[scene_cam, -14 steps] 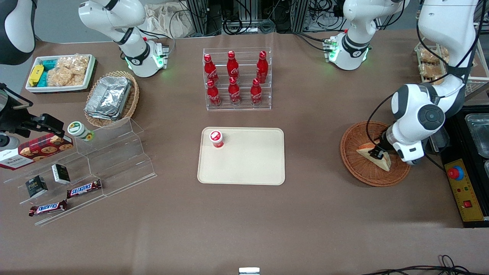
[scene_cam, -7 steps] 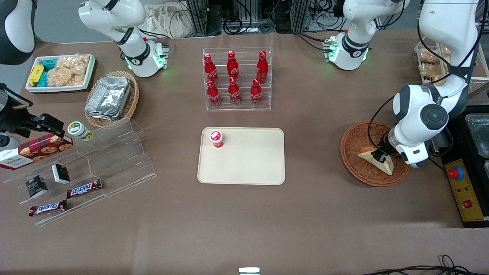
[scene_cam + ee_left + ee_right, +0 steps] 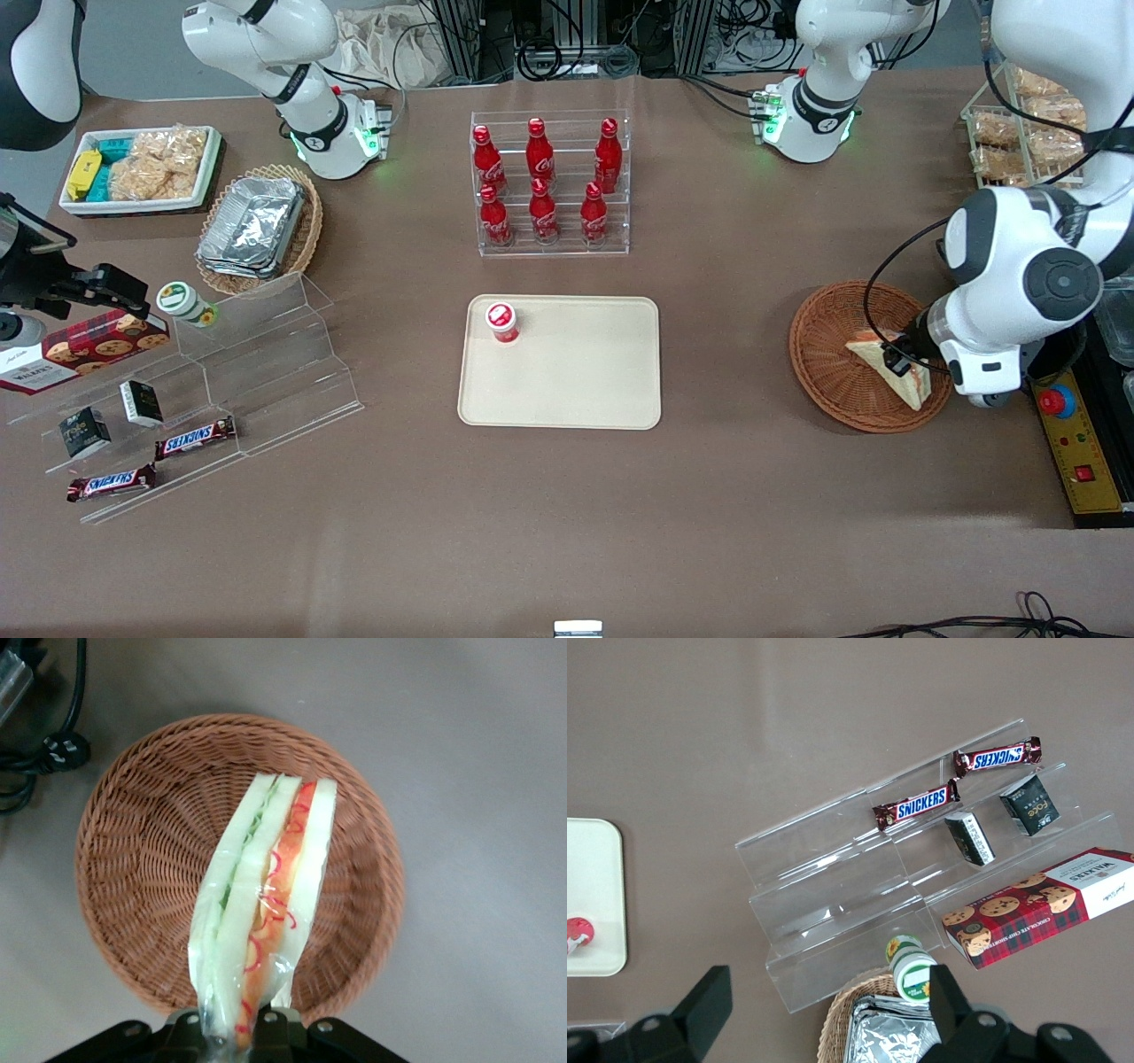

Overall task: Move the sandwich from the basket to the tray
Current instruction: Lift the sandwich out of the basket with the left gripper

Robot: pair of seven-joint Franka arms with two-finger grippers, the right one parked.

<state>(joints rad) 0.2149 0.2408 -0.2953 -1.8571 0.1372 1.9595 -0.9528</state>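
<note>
Clear acrylic step shelf (image 3: pixel 221 372) with Snickers bars (image 3: pixel 195 438) sits toward the parked arm's end. Cream tray (image 3: pixel 560 361) mid-table carries one small red-capped bottle (image 3: pixel 501 322) at its corner; the rest is bare. Cola bottle rack (image 3: pixel 549 183) stands farther from the camera than the tray. Gripper (image 3: pixel 897 359) is clamped on the sandwich (image 3: pixel 893 369) edge, over the round wicker basket (image 3: pixel 833 372); sandwich looks lifted, probably clear of the weave. Open table lies between basket and tray.

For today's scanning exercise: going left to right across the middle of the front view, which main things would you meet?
Clear acrylic stepped display stand → flat cream-beige plastic tray → round reddish-brown wicker basket → triangular sandwich held by the gripper over the basket → yellow control box with red button.
</note>
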